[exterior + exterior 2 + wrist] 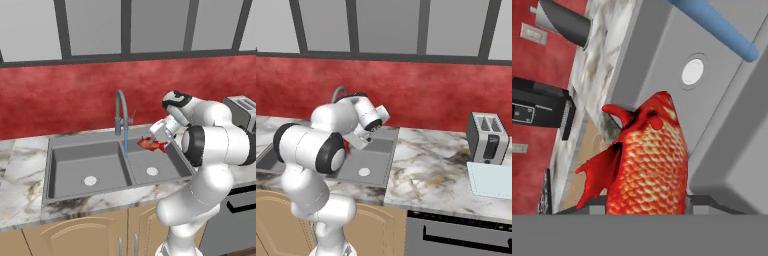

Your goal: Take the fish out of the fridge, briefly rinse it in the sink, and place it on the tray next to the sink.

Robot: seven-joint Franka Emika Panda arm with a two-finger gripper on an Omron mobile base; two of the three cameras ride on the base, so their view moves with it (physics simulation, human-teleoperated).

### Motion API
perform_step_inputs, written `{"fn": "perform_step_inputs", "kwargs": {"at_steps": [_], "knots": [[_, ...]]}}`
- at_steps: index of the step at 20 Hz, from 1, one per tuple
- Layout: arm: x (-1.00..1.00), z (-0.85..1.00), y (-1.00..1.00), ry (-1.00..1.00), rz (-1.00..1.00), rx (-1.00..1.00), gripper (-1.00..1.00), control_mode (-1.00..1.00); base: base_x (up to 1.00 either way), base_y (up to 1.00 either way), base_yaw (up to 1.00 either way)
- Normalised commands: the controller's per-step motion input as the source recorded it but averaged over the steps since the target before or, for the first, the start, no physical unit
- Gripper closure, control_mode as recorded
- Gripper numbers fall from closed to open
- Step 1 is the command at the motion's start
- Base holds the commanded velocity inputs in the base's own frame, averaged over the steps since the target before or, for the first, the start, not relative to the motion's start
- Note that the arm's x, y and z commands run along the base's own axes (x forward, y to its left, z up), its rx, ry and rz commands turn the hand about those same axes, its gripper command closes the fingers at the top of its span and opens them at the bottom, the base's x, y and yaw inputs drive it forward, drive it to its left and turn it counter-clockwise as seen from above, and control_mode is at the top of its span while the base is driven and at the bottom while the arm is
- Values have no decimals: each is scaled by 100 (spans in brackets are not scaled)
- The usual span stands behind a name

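Left base view, item one: the fish [152,144], red-orange, is carried in the claw [161,136] over the right basin of the sink [90,162], just beside the blue stream [126,142] running from the faucet [120,112]. You have it there, by my reading, for the rinse: above the basin so runoff falls to the drain [152,171], close to the water but not clearly under it.

Item two, claw: pressed onto the fish's rear half; in the hand view the body [648,165] rises from between the finger tips, so it is pinched, not resting.

Item three, orientation: the long axis runs across the claw's own line. The head leads away from the hand, toward the basin divider and faucet side; the tail end is hidden at the grip. In the left base view it lies roughly level, slightly nose-up.

Item four, destination: a pale tray [491,181] lies on the marble surface [431,170] in front of the toaster [487,137], well apart from the sink [371,165]. Transfer not yet done.
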Motion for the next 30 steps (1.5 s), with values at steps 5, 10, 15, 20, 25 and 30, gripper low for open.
{"fn": "perform_step_inputs", "kwargs": {"at_steps": [5, 10, 15, 20, 25, 30], "knots": [[42, 0, 19, 0, 0, 7, 100, -100, 0, 0, 0], [21, -3, 24, 2, 1, 8, 100, -100, 0, 0, 0], [10, -3, 36, 7, 4, 8, 100, -100, 0, 0, 0], [38, -5, 15, 2, 1, 2, 100, -100, 0, 0, 0], [52, -26, 3, 6, 0, -1, 100, -100, 0, 0, 0], [24, -62, 0, 9, 0, -5, 100, -100, 0, 0, 0]]}}
